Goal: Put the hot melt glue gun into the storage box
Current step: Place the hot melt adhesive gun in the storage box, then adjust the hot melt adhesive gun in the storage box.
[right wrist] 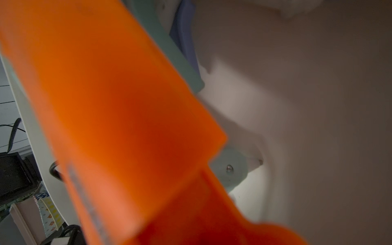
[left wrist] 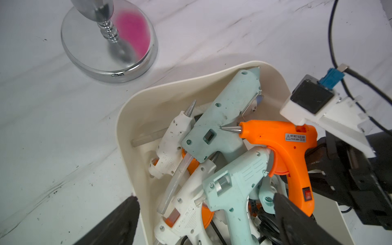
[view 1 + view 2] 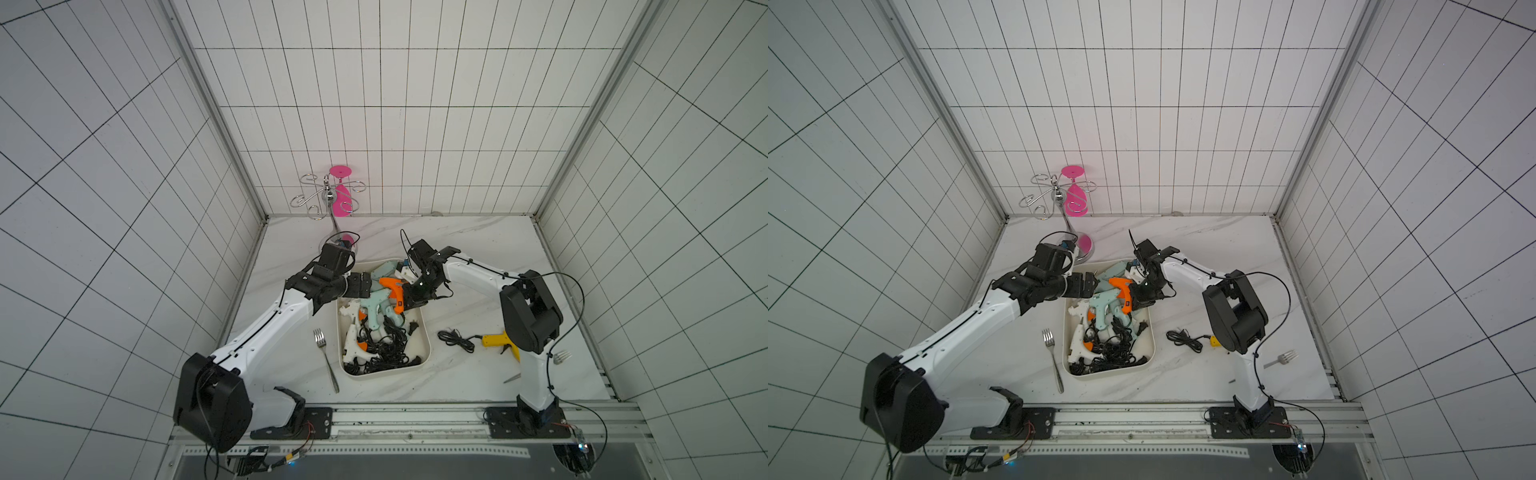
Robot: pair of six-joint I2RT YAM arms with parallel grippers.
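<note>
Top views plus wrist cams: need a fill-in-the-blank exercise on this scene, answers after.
The held glue gun in the right pincer is coloured ___.
The loose glue gun on the table, outside the storage box, is coloured ___.
The jaws of the left pincer are ___, gripping nothing.
The utensil between the left arm and the storage box is a ___.
Missing words: orange; yellow; open; fork.
</note>
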